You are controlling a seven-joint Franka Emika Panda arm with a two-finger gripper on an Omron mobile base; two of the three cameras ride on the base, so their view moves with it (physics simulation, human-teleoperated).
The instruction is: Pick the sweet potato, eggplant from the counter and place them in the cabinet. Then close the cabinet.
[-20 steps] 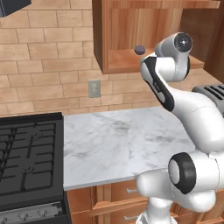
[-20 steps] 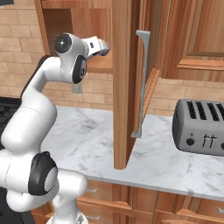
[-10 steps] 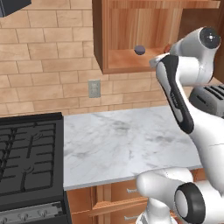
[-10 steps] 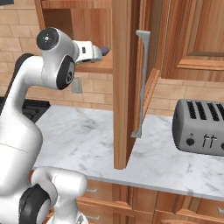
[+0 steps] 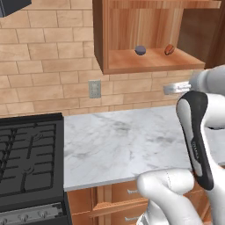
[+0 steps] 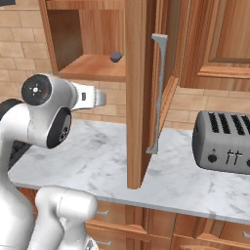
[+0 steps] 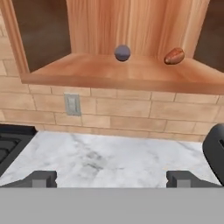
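At the far left is the black stove (image 5: 30,158), and next to it the white desk (image 5: 127,145) with nothing on it to pick up. Up at 12 o'clock in the hand view is the cabinet (image 7: 109,70). On its shelf sits the eggplant (image 7: 122,53), and to its right, at about 1 o'clock, the sweet potato (image 7: 174,56). They sit near each other but do not touch. So both foods look put away, and that part of the job looks done. What is left is to shut the cabinet. Its door (image 6: 139,93) stands wide open, edge toward us in the right base view, with the long handle (image 6: 158,93) on its right side. The pincer (image 7: 111,178) is open wide and holds nothing; its two dark tips sit far apart at 6 o'clock in the hand view, out in front of the shelf and lower than it. At the far right is the toaster (image 6: 222,141) on the desk. Some things are hard to see: in the right base view the door hides the sweet potato, the toaster is cut off at the edge, and the top of the cabinet runs out of every picture.
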